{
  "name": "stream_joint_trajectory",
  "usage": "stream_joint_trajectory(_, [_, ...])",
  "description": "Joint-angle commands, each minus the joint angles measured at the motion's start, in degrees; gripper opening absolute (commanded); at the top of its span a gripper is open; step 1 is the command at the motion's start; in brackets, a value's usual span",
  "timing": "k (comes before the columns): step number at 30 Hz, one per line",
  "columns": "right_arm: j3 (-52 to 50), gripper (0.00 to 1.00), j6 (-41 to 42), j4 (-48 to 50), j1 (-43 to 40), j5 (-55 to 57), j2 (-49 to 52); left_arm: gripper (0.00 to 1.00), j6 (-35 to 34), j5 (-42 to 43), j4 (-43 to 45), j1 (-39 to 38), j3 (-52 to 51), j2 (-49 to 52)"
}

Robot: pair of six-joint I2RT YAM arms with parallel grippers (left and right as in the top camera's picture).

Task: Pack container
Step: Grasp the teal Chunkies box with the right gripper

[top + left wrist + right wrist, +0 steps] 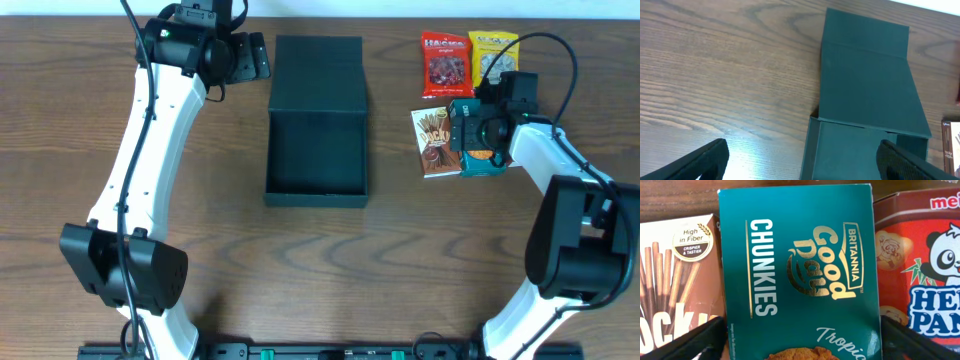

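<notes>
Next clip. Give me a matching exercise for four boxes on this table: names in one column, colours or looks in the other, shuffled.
1 container
2 Chunkies box
3 Pocky box
4 Hello Panda box

A red, with a panda
B dark, lid open
C brown, with biscuit sticks
D teal, gold lettering

Pairs: 1-B, 2-D, 3-C, 4-A

On the wooden table (300, 260), an open dark box (316, 150) lies by the far edge; snack bags (445, 65) and biscuit boxes (433, 142) cluster toward the far right corner.
</notes>
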Motion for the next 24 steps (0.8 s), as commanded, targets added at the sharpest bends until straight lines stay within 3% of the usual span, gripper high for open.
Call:
stream_joint_trajectory(1, [0.7, 0.88, 1.0, -0.1, -0.6, 0.9, 1.4, 0.95, -0.2, 0.0, 0.0, 0.3, 1.0, -0.5])
stream_joint_trajectory(12, [1.3, 0.82, 3.8, -0.5, -0.6, 0.8, 1.4, 0.95, -0.2, 0.0, 0.0, 0.3, 1.0, -0.5])
stream_joint_trajectory(24, [2.0, 0.90, 4.7, 0.0, -0.7, 0.8, 2.6, 0.95, -0.2, -0.1, 0.0, 0.3, 1.0, -0.5])
